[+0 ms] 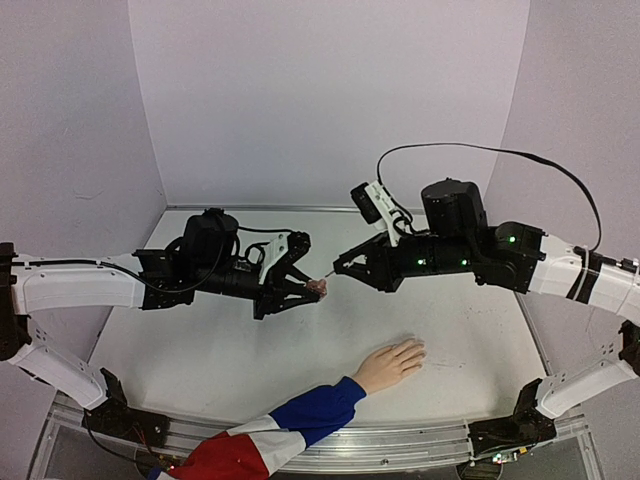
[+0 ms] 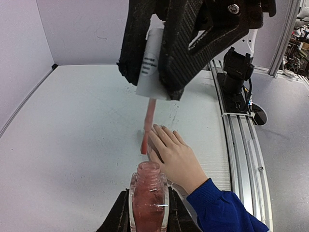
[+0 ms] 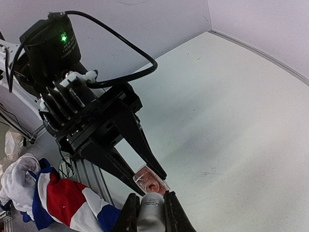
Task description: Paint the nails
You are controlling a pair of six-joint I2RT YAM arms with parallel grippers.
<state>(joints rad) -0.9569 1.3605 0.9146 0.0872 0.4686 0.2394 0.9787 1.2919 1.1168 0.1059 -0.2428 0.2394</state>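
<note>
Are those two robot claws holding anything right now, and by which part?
The left gripper clamps the pinkish bottle by its body; the right gripper clamps the white cap by its sides, brush hanging free.

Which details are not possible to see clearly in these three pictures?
Nails: too small in the top view; whether painted is unclear.
Brush: hidden behind the white cap in the right wrist view.
Cap label: blurred and partly covered by the right end effector, left wrist view.

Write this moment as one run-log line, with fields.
left gripper: shut on open bottle | right gripper: shut on cap | brush: outside bottle | hand: flat on table
</note>
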